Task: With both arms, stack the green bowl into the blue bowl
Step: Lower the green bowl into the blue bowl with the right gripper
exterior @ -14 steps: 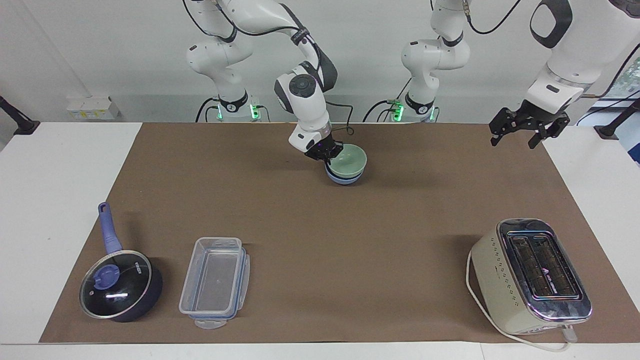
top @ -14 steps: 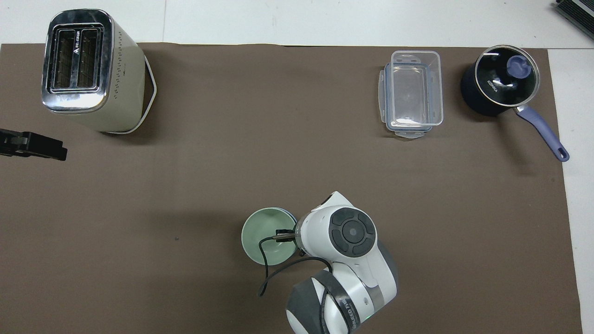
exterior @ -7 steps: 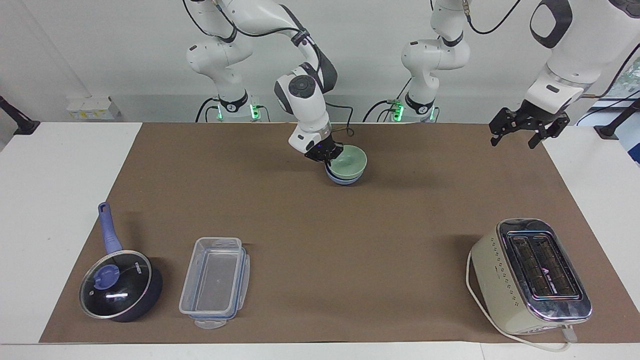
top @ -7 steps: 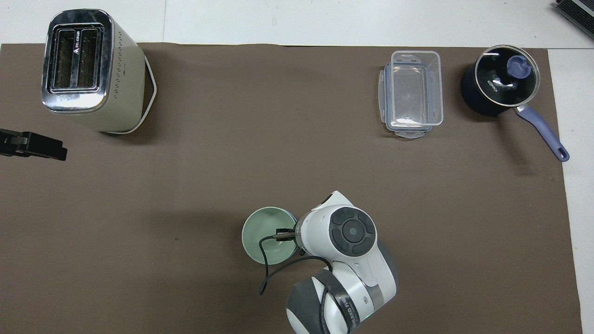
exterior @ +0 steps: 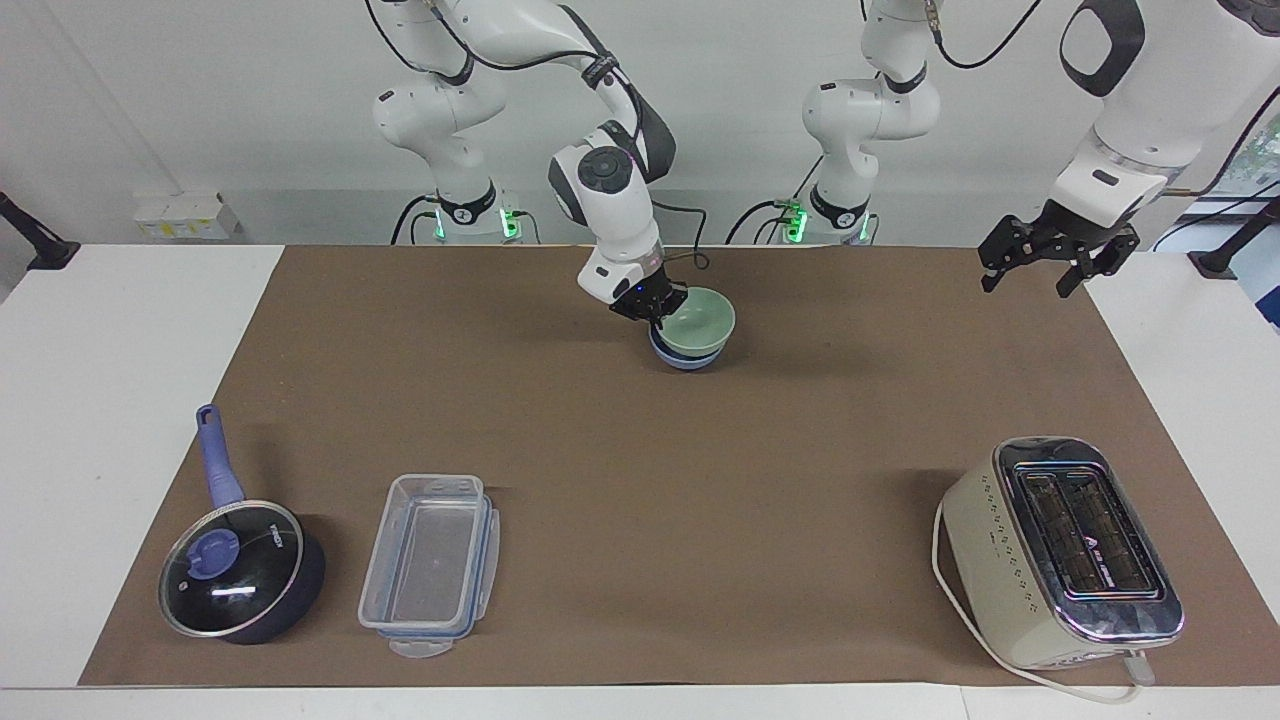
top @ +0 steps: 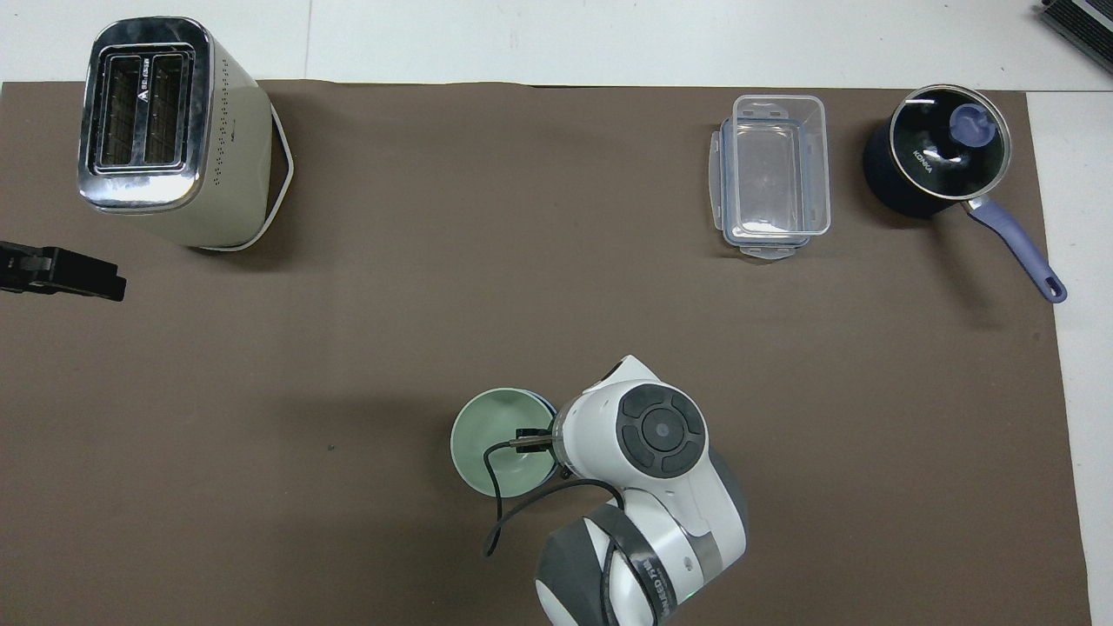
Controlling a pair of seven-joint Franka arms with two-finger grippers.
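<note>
The green bowl (exterior: 700, 320) sits nested in the blue bowl (exterior: 688, 360) on the brown mat near the robots. Only the blue bowl's lower wall shows under it. My right gripper (exterior: 652, 308) is shut on the green bowl's rim on the side toward the right arm's end. In the overhead view the right arm's wrist covers that side of the green bowl (top: 496, 443), and a sliver of the blue bowl (top: 548, 402) shows. My left gripper (exterior: 1038, 268) hangs open and empty in the air over the mat's edge at the left arm's end, and it waits there (top: 65, 271).
A cream toaster (exterior: 1060, 550) stands far from the robots at the left arm's end. A clear plastic container (exterior: 430, 562) and a dark blue lidded saucepan (exterior: 235, 570) lie far from the robots at the right arm's end. The brown mat (exterior: 640, 480) covers the table.
The right arm's wrist has risen slightly and the green bowl has shifted a little with it. The left arm has not moved.
</note>
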